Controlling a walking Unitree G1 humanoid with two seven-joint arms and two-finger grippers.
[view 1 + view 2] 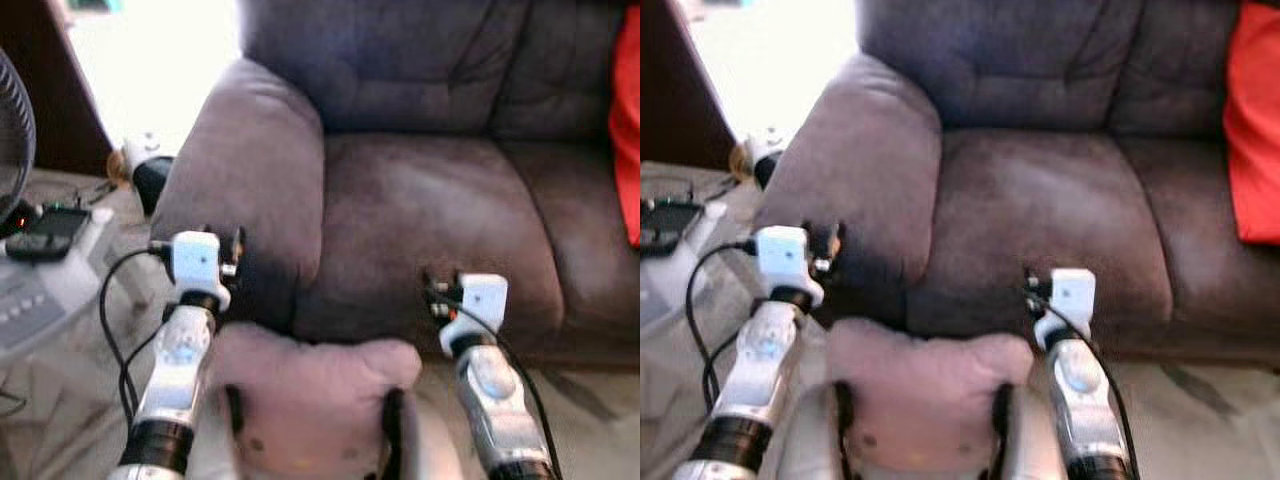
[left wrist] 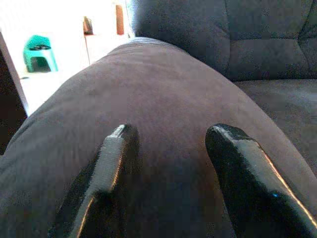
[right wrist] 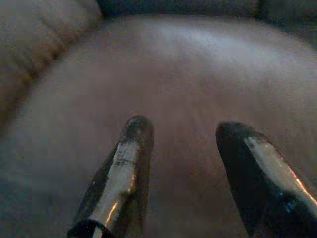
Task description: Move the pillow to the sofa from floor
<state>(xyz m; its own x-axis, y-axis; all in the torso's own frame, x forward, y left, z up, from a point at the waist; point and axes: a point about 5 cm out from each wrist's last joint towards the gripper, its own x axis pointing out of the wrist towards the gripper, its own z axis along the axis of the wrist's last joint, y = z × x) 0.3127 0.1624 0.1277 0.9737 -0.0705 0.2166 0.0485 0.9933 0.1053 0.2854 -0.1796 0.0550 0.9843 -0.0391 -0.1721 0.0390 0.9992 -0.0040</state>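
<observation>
— Where is the pillow?

— The pillow (image 1: 305, 400) sits low between my arms, soft pinkish fabric, long axis crosswise, before the sofa (image 1: 430, 190).

— Your grippers?

— Left gripper (image 2: 171, 136) spread, empty, over the plush grey armrest (image 2: 148, 99). Right gripper (image 3: 183, 131) parted, released, above the seat cushion (image 3: 198, 64). A red cushion (image 1: 1252, 130) lies beyond my right.

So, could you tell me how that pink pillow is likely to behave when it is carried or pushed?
The pillow looks soft: its corners bulge unevenly, so it would probably squash and sag. It seems plump, likely light for its bulk. Its fabric looks matte, so it should hardly slip, roll or break.
</observation>
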